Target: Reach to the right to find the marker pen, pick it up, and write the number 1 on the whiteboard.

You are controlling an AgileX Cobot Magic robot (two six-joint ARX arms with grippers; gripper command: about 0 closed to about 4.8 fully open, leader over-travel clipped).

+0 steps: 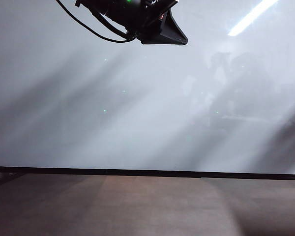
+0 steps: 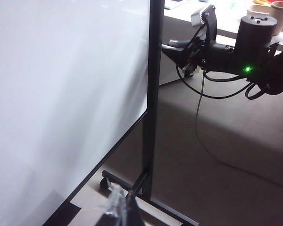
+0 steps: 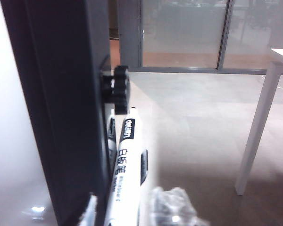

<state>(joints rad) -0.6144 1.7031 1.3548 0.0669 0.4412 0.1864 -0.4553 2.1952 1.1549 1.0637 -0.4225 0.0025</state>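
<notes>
The marker pen (image 3: 125,165) stands against the whiteboard's (image 2: 61,94) dark side frame, below a black knob (image 3: 118,89), between the right claw's (image 3: 132,207) wrapped fingers (image 3: 172,207), seemingly mid-grasp and not confirmed clenched; the left claw (image 2: 120,209), shut and empty, waits near the board's lower corner.
</notes>
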